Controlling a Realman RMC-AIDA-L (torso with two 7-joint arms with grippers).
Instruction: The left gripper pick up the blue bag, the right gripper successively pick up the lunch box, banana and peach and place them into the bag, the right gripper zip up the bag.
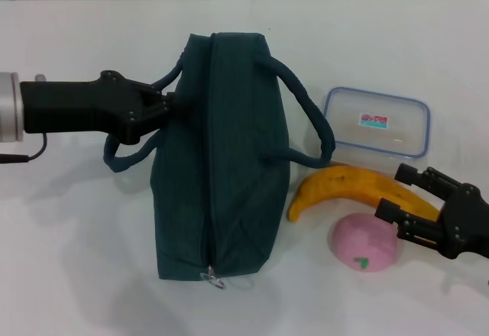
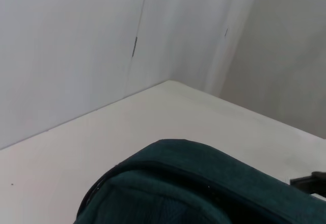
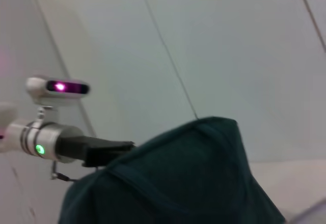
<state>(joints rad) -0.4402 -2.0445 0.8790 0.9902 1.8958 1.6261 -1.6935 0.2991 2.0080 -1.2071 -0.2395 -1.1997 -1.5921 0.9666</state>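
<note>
The blue bag [image 1: 221, 160] lies in the middle of the table, zipper seam up, with its ring pull [image 1: 214, 278] at the near end. My left gripper [image 1: 170, 107] reaches in from the left and is shut on the bag's left side by the rope handle [image 1: 126, 156]. To the right of the bag sit the lunch box [image 1: 376, 122], the banana [image 1: 344, 187] and the peach [image 1: 365, 242]. My right gripper [image 1: 388, 192] is open, low over the banana's right end just behind the peach. The right wrist view shows the bag [image 3: 193, 173] and the left gripper [image 3: 127, 146].
The white table [image 1: 69, 244] meets a white wall at the back, and the left wrist view shows the table's far corner [image 2: 168, 84] beyond the bag [image 2: 204, 183]. A thin black cable [image 1: 30, 151] hangs under the left wrist.
</note>
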